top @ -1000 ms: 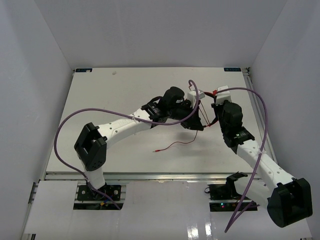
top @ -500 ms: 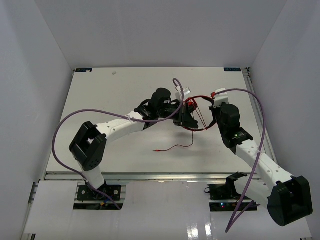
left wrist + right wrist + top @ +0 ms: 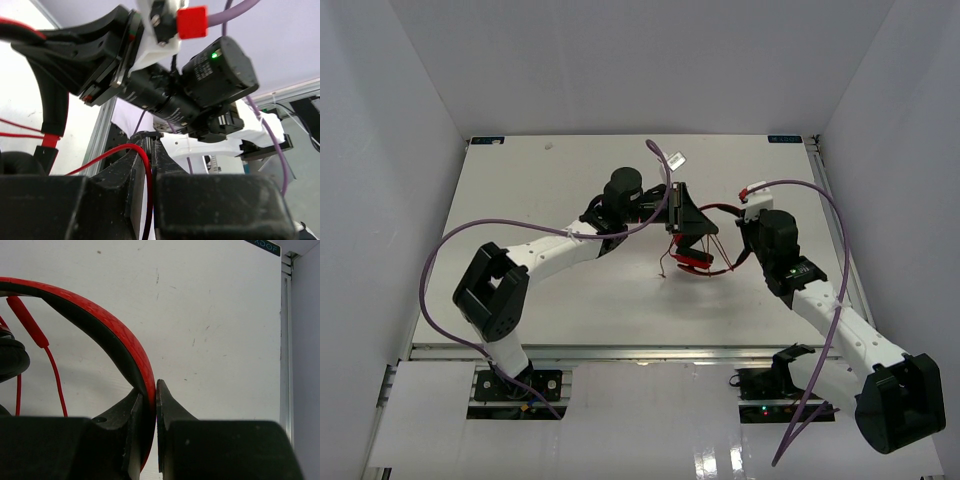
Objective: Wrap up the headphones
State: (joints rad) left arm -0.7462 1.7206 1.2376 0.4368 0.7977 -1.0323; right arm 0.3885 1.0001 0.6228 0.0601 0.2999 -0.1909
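Right gripper (image 3: 149, 392) clamped on headband (image 3: 100, 322); headphones (image 3: 698, 261) extend leftward toward left gripper (image 3: 145, 167), cord (image 3: 148, 192) threading its narrow gap, pinched or loose, cannot tell.

Red, black-padded headphones (image 3: 694, 260) at mid-table, cord (image 3: 56, 380) dangling.

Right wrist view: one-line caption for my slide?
Right jaws shut on the red band of the headphones, cord hanging at left, white table behind.

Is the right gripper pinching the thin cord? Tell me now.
No, the right gripper is shut on the red headband, while the cord hangs off to its left.
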